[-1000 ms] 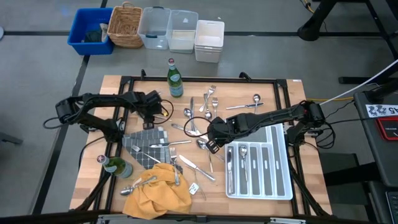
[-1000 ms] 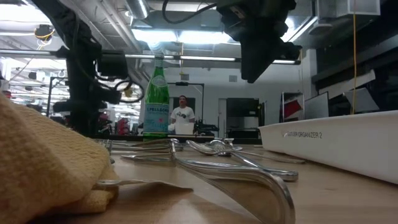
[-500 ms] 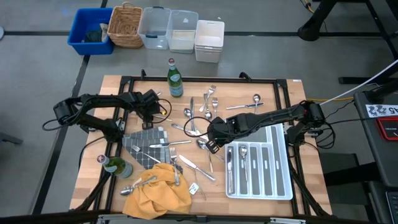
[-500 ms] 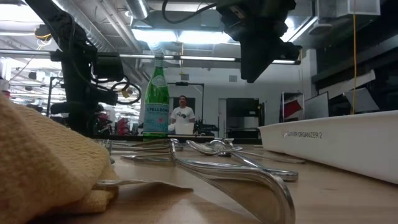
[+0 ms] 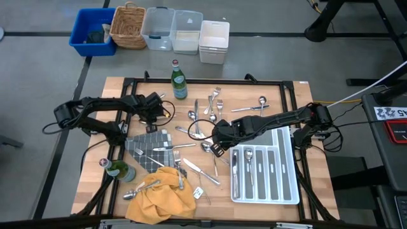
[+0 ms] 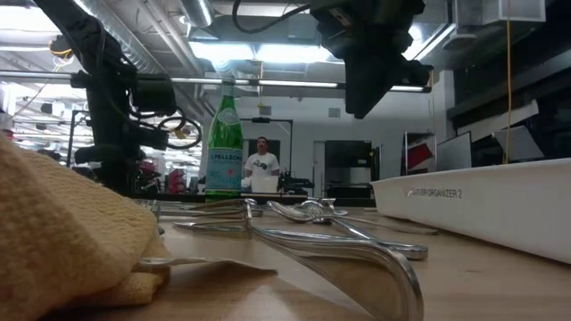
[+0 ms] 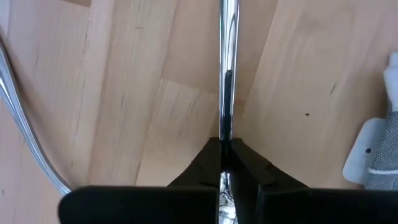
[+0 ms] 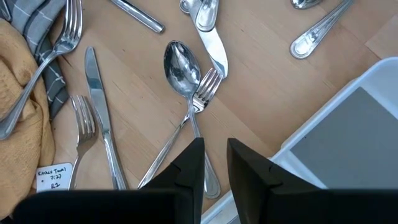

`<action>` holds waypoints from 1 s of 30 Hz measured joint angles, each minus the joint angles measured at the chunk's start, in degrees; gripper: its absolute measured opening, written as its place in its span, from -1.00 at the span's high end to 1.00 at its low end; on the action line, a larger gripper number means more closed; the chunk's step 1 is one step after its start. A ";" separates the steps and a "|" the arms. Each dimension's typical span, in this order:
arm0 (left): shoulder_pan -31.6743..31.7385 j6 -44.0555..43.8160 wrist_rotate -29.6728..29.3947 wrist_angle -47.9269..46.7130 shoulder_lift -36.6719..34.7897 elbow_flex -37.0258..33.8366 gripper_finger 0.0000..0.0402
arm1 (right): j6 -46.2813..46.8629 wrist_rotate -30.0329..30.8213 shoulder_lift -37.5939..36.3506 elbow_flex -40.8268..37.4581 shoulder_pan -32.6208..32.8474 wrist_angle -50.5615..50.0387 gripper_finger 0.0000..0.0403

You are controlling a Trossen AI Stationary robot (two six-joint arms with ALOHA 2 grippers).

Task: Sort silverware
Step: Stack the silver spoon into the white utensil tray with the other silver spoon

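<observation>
Shiny metal is catching the light in the left wrist view, where one slim piece of silverware is running straight up the middle of the frame, its long axis vertical there, its near end pinched between the fingers of the left end effector. Those fingers are clenched on the handle; which kind of utensil it is cannot be told. In the high view the left end effector is sitting at the left-centre of the wooden surface, just above a grey checked cloth.

The rest of the silverware is lying scattered over the surface. Forks in the upper centre of the high view are pointing roughly up-frame, a spoon to their right is lying nearly upright in the frame, and a knife in the lower centre is slanting down to the right. Several pieces are already lying lengthwise in the white tray at the lower right.

The right end effector is hovering at the centre of the high view, just left of the tray. Its fingers are standing slightly apart with nothing between them. In the right wrist view a spoon and a crossing fork are lying directly ahead of the right end effector, both slanting diagonally, with a knife and another fork at the left of that frame beside a yellow cloth.
</observation>
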 joint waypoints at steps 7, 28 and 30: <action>-3.02 -2.76 1.91 -0.13 -6.00 2.45 0.98 | 2.12 -0.17 0.00 0.03 -0.18 -0.12 0.64; -28.95 3.08 -2.55 16.56 -11.78 6.12 0.98 | -11.35 2.70 0.00 11.72 -2.31 4.23 0.64; -31.16 5.23 -5.14 19.36 -11.77 6.12 0.98 | -9.77 -0.36 0.00 11.72 -3.75 6.44 0.64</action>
